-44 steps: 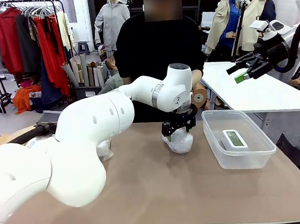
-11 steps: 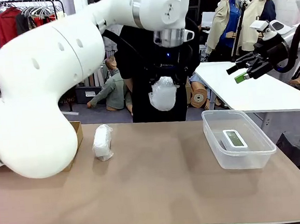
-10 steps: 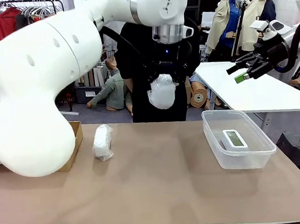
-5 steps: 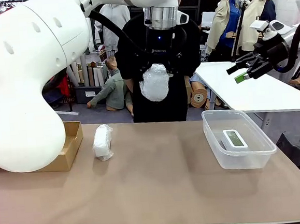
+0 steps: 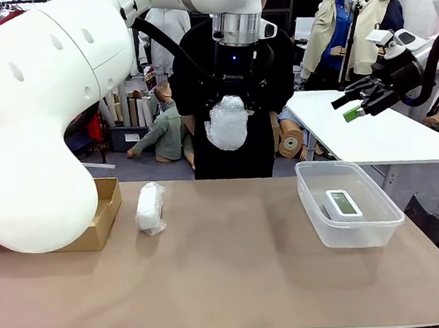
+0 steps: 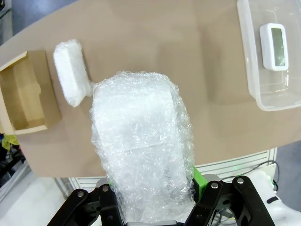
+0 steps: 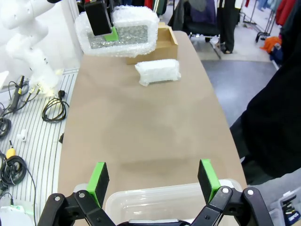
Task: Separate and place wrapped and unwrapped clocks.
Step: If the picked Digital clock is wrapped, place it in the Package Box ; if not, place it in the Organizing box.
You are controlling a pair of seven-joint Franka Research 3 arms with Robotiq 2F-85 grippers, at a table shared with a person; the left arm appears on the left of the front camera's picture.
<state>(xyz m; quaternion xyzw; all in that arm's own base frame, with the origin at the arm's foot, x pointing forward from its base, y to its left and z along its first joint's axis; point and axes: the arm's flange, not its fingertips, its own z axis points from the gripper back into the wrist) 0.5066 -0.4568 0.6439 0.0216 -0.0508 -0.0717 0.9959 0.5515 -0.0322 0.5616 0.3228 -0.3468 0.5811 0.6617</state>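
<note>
High above the table's near side, my left gripper (image 5: pixel 227 110) is shut on a wrapped clock (image 5: pixel 226 123), a bubble-wrapped lump that also looms large in the left wrist view (image 6: pixel 141 146). A second wrapped clock (image 5: pixel 150 208) lies on the table left of centre, next to the cardboard box (image 5: pixel 94 218). The bare white clock (image 5: pixel 343 203) with its grey screen rests inside the clear tub (image 5: pixel 350 233) at the right. My right gripper (image 5: pixel 356 108) hangs open, raised off to the right of the table; in its wrist view the green pads (image 7: pixel 99 177) stand wide apart.
A person in black stands at the far side behind the held lump. A white table (image 5: pixel 377 140) sits at the back right. The open brown box (image 6: pixel 23 101) lies at the table's left end.
My left gripper lifted the wrapped clock off the table and carried it high, then drifted slightly left and stopped. The right arm stayed still.
</note>
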